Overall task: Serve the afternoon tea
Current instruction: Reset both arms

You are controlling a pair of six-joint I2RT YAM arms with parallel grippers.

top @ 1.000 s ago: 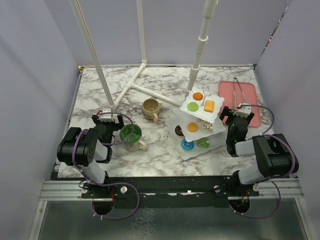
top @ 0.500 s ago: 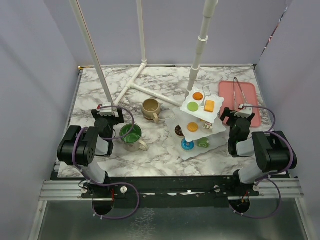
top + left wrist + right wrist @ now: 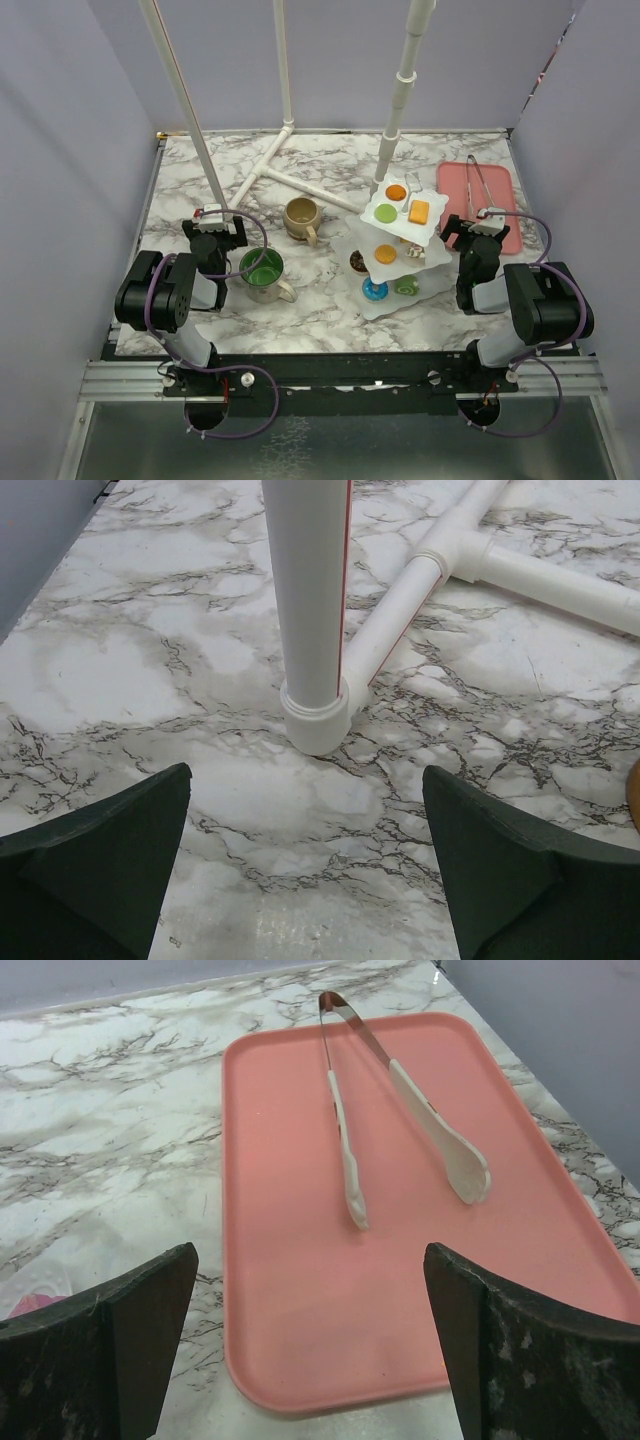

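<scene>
The three-tier stand (image 3: pixel 352 240) is standing right of centre on the marble surface (image 3: pixel 320 310), and I am judging it the awkward piece: stiff, probably light, top-heavy, its wavy plates likely slick; I am favouring the lowest plate's rim as the hold, keeping it upright so nothing slides off; the pink tray (image 3: pixel 300 1260) is lying flat just right of the stand, metal tongs (image 3: pixel 345 1140) on it; the green-lined mug (image 3: pixel 264 270) is sitting left of the stand, the tan mug (image 3: pixel 302 216) left of and behind it, both upright, rigid, smooth-walled, best pinched across the rim; the toy pastries, an orange donut (image 3: pixel 396 192) on the stand's top tier and a blue donut (image 3: pixel 375 291) on its lowest among them, are looking small, light and apt to roll, wanting a gentle pinch; my right jaws are hanging spread wide and empty just right of the stand, facing the tray; my left jaws, equally spread and empty, are hovering well left of the stand, beyond the green-lined mug.
</scene>
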